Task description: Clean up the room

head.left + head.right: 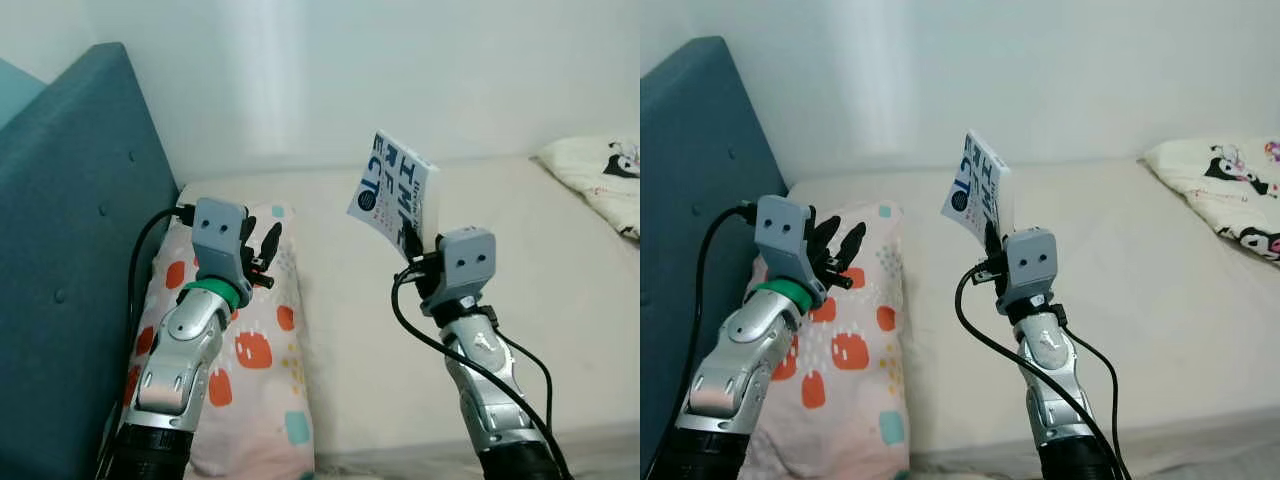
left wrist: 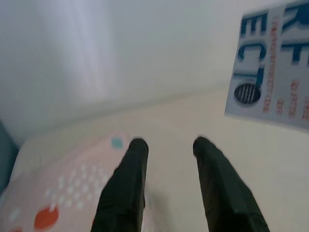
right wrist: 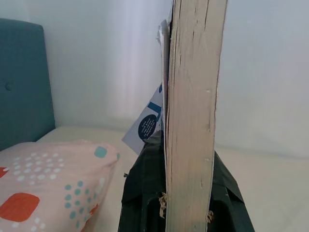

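Upright, thick paperback [image 1: 393, 190] in right claw [image 1: 410, 243]

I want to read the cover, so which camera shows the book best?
The left eye view: the book shows its whole blue-lettered cover, held up by the right claw. The right eye view shows it narrower, the left wrist view a cropped corner, the right wrist view its page edges.

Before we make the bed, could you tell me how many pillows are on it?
2: a spotted pillow lies against the headboard under the left gripper; a cartoon-print pillow lies at the bed's far right. Others may lie outside the pictures.
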Motion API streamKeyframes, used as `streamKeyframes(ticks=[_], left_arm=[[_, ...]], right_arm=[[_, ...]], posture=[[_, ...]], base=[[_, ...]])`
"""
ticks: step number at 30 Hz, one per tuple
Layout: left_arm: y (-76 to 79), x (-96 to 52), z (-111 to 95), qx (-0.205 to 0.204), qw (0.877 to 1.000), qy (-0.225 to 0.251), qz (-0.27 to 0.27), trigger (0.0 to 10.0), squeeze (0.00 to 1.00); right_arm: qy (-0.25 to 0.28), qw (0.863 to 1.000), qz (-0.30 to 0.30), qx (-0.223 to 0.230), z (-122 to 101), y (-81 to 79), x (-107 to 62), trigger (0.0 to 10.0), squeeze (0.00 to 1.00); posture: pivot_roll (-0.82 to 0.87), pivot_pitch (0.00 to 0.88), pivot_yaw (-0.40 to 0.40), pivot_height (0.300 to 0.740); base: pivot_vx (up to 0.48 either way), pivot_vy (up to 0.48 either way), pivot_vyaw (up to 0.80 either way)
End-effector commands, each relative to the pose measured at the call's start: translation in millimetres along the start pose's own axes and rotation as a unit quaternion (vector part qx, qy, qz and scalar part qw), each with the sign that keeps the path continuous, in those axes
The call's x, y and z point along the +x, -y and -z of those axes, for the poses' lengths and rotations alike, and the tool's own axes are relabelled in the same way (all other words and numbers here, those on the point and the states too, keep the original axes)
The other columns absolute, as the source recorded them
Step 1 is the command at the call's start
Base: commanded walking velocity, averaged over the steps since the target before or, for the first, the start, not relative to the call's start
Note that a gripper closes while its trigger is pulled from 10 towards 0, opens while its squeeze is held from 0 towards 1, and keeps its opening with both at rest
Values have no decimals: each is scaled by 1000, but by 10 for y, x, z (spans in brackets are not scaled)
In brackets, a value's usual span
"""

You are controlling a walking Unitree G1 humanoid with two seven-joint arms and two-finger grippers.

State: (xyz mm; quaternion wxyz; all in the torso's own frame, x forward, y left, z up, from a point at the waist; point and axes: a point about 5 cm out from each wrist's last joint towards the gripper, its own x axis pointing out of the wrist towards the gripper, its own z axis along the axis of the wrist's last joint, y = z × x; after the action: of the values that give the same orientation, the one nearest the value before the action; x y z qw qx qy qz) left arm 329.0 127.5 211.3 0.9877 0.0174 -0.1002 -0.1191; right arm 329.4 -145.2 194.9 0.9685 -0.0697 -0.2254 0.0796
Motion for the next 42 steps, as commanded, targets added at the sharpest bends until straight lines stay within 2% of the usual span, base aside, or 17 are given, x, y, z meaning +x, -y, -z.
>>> streamKeyframes(ticks=[1, 8, 14, 16, 17, 21, 24, 32, 42], left_arm=[[11, -14, 26, -6, 1000, -5, 4, 10000, 0], [25, -28, 50, -5, 1000, -8, 8, 10000, 0], [49, -79, 169, 0, 1000, -27, 10, 10000, 0], [40, -133, 309, 22, 999, -42, 6, 10000, 0], [40, -133, 309, 22, 999, -42, 6, 10000, 0], [13, -277, 563, 91, 994, -61, 10, 10000, 0], [-5, -362, 663, 111, 991, -70, 13, 10000, 0], [-20, -462, 708, 103, 992, -74, 4, 10000, 0], [13, -423, 641, 101, 994, -49, 4, 10000, 0]], right_arm=[[14, 1000, -4, 0, -49, -14, 11, 10000, 0], [9, 1000, -9, 3, -32, -39, 2, 10000, 0], [-10, 1000, 3, 29, 50, -22, -48, 10000, 0], [-14, 999, 4, 30, 75, -35, -70, 10000, 0], [-14, 999, 4, 30, 75, -35, -70, 10000, 0], [-27, 999, 3, 32, 132, -73, -117, 10000, 0], [-33, 999, 4, 35, 172, -83, -154, 10000, 0], [-43, 998, 5, 39, 221, -83, -194, 10000, 0], [-47, 998, 5, 40, 242, -84, -204, 10000, 0]], posture=[[-122, 50, 134, 722], [-124, 48, 133, 722], [-125, 48, 135, 722], [-128, 50, 139, 722], [-128, 50, 139, 722], [-129, 56, 139, 712], [-129, 57, 139, 697], [-124, 65, 139, 657], [-121, 67, 138, 622]], base=[[0, 0, 0], [0, 0, 0], [0, 0, 0], [0, 0, 0], [0, 0, 0], [0, 0, 0], [0, 0, 0], [0, 0, 0], [0, 0, 0]])
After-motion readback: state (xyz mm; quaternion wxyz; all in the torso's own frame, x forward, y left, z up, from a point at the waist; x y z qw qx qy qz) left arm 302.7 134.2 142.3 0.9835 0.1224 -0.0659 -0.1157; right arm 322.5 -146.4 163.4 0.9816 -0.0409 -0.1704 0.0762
